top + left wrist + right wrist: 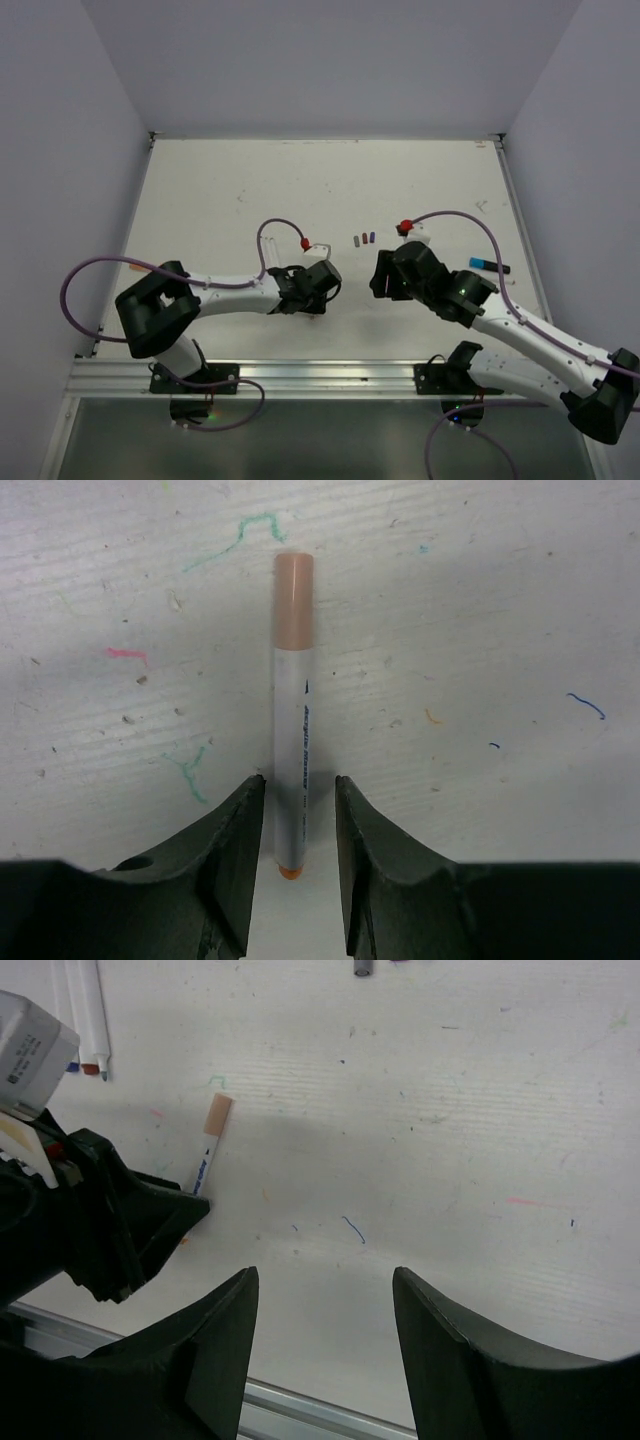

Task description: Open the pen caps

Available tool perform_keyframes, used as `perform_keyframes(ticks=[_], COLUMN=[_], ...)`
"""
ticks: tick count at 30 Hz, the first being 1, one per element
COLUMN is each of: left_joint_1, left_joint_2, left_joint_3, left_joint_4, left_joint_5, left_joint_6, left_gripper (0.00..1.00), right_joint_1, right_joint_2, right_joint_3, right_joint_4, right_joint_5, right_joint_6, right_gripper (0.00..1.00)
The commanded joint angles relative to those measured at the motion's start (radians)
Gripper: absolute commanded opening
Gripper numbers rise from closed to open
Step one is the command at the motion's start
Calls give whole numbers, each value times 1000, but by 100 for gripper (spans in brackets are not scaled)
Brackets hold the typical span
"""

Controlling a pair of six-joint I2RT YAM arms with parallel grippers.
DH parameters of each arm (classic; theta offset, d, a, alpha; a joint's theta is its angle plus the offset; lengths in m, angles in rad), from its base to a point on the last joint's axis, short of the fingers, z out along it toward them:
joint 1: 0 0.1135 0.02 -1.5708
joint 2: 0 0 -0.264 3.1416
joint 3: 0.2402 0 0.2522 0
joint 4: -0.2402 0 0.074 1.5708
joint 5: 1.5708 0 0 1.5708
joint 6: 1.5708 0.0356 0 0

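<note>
Your left gripper [300,785] stands spread astride the lower part of a white-barrelled marker with a salmon top end and an orange bottom end [292,700], with a narrow gap on each side. Your right gripper [322,1275] is wide apart over the scribbled white surface [450,1160], pinching nothing. In the top view, the tiny grey and purple pen caps [365,239] lie at 12 o'clock from the gap between the grippers. The chunky blue marker cap [477,263] lies at 3 o'clock from the right gripper.

marker [213,1135] base hidden behind left end effector [195,1210], white pens [92,1010] cut by top edge (grey cap [362,968] too)
</note>
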Motion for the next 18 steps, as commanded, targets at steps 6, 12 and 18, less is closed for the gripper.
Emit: perform_keyframes(ticks=[6,12,18], left_joint_1=[-71,-84,-84], left_joint_2=[103,128,-110], left_joint_3=[25,-27,-115], left_joint_4=[-86,-8,66], left_joint_5=[-174,-140,-137], left_joint_6=[-59,-64,-35], left_gripper=[31,0,0], right_joint_1=[-14,-14,-57], right_joint_2=[-60,-65,-57], right_joint_3=[35,23,-11], right_joint_4=[-58,-55,74], right_joint_5=[35,20,-113], right_joint_6=[-19,-19,-32], right_gripper=[60,77,99])
